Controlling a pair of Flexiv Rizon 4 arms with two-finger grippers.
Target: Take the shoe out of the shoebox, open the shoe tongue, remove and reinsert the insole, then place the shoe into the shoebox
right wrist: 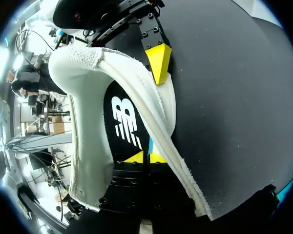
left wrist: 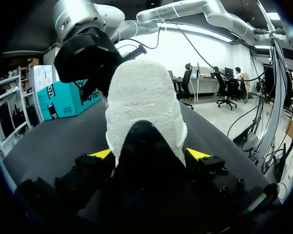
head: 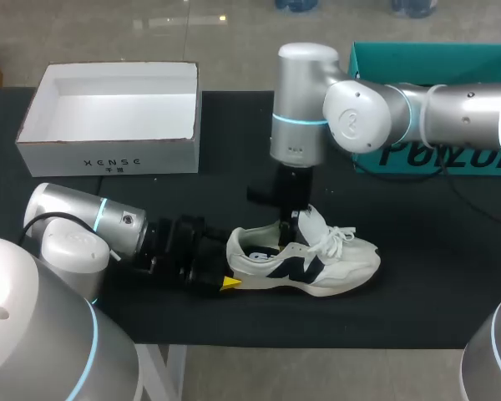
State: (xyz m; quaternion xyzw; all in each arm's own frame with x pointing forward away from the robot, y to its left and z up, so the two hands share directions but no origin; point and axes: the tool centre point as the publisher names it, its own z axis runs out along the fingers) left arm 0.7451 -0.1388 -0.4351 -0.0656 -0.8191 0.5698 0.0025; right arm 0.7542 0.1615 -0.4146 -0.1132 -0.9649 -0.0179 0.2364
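The left end effector (left wrist: 149,155) clamps the heel of the white-and-navy sneaker (head: 317,263) from both sides. The sneaker sits on the black counter (head: 451,276), its long axis crosswise, heel to my left and toe to my right. The right end effector (right wrist: 145,157) reaches into its opening, tips pressed together over the black insole (right wrist: 124,122), which bears a white logo. Behind stand the open white shoebox (head: 108,156), with small dark lettering on its front wall, and a teal box (head: 434,60) with large print.

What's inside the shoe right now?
Inside the shoe: black insole with white logo, right gripper pinching its edge. Toe end hidden by the upper.
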